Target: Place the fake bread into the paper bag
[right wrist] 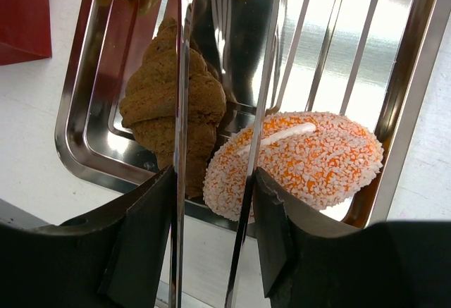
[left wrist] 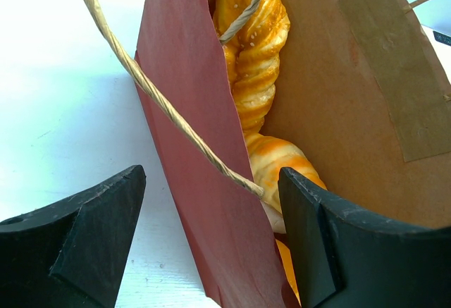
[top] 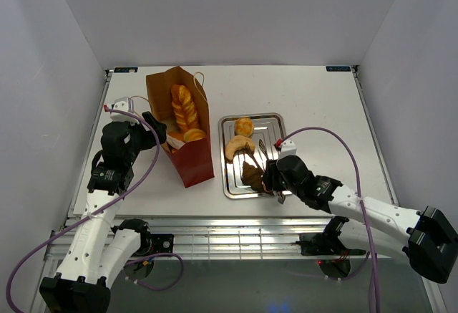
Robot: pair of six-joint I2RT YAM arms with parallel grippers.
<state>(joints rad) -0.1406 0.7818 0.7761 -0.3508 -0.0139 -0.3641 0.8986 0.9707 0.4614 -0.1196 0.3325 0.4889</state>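
The right gripper is clamped on a pair of slim metal tongs, with both tong arms pressed between its pads. It hangs over the near end of the shallow silver metal tray. The coming pick depends on how the two pastries at that near end lie against the tongs. The dark brown croissant-shaped toy pastry sits under the left tong arm, its long axis running roughly along the tongs and away from the gripper. The oval orange-and-white sprinkled toy pastry lies beside it, toward the tray's right rim. Its long axis runs across the tongs, and only its left end is under the right tong arm. Neither is squarely between the arms, so I judge a sideways shift is needed to centre on one. Whether the tong tips touch anything I cannot tell. Toward the tray's far end lie a golden toy croissant and a round golden toy roll. The tall red paper bag with brown kraft lining stands just left of the tray with its mouth open, and golden braided toy loaves are already inside. The left gripper is on the bag's side away from the tray. Its jaws are spread wide astride the red wall, one finger outside and one inside, not pinching. The right arm is nearer the tray, and any carry goes leftward.
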